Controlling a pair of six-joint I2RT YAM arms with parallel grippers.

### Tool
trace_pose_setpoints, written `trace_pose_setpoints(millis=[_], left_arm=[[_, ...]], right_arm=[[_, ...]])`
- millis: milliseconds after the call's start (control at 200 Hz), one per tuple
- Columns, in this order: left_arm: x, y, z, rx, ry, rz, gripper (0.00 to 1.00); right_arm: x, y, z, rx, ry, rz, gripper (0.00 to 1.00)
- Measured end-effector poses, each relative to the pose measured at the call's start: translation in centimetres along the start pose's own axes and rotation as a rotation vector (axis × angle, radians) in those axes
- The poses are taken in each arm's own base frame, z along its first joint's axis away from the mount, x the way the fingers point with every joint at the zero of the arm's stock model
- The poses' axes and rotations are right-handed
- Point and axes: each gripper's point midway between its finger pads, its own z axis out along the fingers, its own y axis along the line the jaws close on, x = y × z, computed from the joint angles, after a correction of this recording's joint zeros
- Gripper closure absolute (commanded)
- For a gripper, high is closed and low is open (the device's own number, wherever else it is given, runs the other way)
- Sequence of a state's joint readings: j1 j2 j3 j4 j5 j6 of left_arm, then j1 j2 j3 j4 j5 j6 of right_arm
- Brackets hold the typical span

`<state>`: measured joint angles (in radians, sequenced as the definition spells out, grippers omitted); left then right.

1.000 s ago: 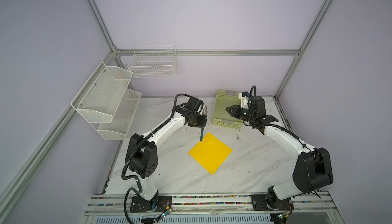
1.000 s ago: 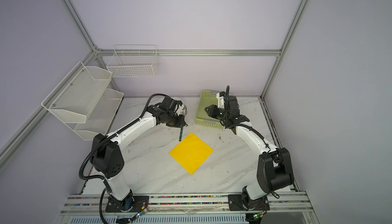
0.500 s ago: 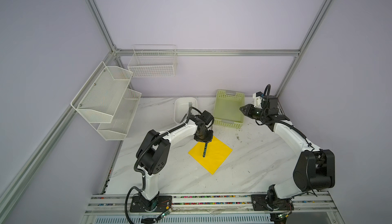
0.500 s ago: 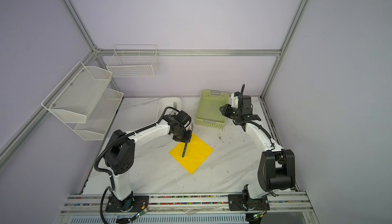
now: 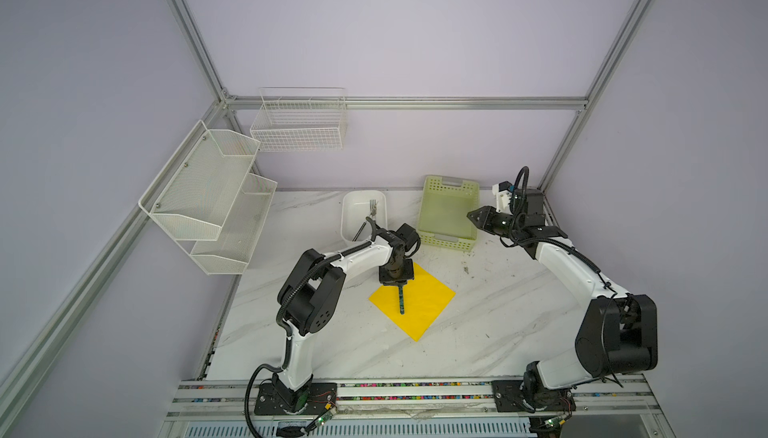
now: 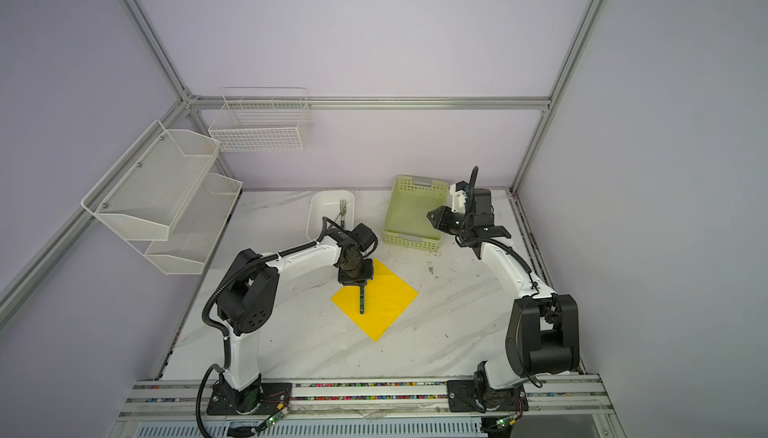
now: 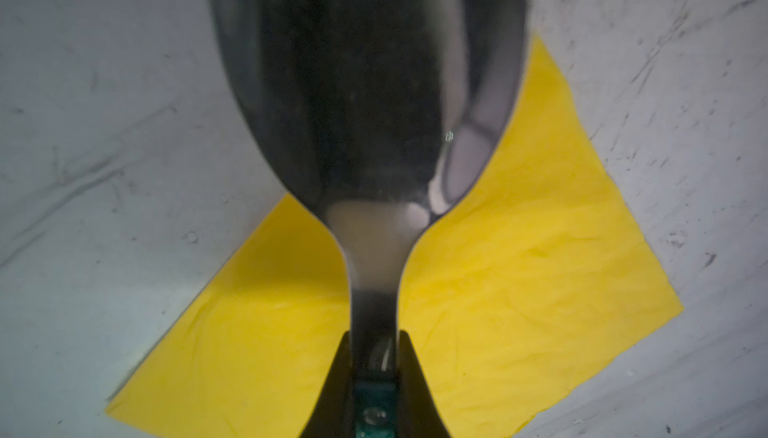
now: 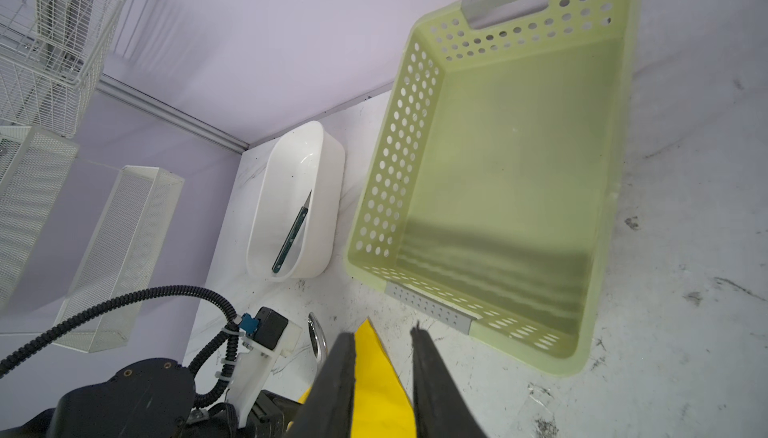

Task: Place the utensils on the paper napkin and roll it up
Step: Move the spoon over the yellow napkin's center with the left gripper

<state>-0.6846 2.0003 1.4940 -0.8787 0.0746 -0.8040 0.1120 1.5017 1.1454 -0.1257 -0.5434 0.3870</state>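
The spoon (image 7: 365, 83) is held at its neck by the closed left hand (image 7: 374, 344) over the paper napkin (image 7: 540, 270), not yet released. The fork (image 5: 372, 209) and the knife (image 8: 291, 234) are seen in the white tub (image 5: 353, 197) behind the napkin. The right hand (image 8: 384, 340), narrowly parted, is empty; rolling is not begun.

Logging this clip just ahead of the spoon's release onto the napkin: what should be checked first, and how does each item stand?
1. The left gripper is shut on the spoon: ok.
2. Spoon handle over the napkin in both top views: ok.
3. Spoon touching the napkin: cannot tell.
4. Napkin flat, unfolded: ok.
5. The right gripper is empty, jaws apart, by the green basket, away from the napkin: ok.
6. The fork waits in the white tub: ok.
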Motion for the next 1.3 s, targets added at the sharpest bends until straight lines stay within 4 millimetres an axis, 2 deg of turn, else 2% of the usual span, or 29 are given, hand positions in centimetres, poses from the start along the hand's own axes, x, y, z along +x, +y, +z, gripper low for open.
trace_pose_setpoints(millis=[250,405,720,985,1300], left_arm=[[1.1,-0.5,0.5,-0.016,0.017,0.004,0.99],[1.8,0.4,1.7,-0.077,0.044,0.011,0.99],[0.6,-0.2,1.4,-0.095,0.019,0.023,0.99],[-0.5,-0.9,0.3,-0.09,-0.019,0.043,0.99],[-0.5,-0.8,0.9,-0.112,-0.004,0.071,1.0]], right_arm=[[0.2,0.4,0.0,-0.021,0.01,-0.001,0.72],[0.2,0.4,0.0,-0.024,0.012,0.0,0.72],[0.3,0.6,0.0,-0.037,0.019,0.0,0.72],[0.4,0.7,0.0,-0.043,0.023,0.0,0.73],[0.4,0.7,0.0,-0.043,0.022,0.0,0.73]])
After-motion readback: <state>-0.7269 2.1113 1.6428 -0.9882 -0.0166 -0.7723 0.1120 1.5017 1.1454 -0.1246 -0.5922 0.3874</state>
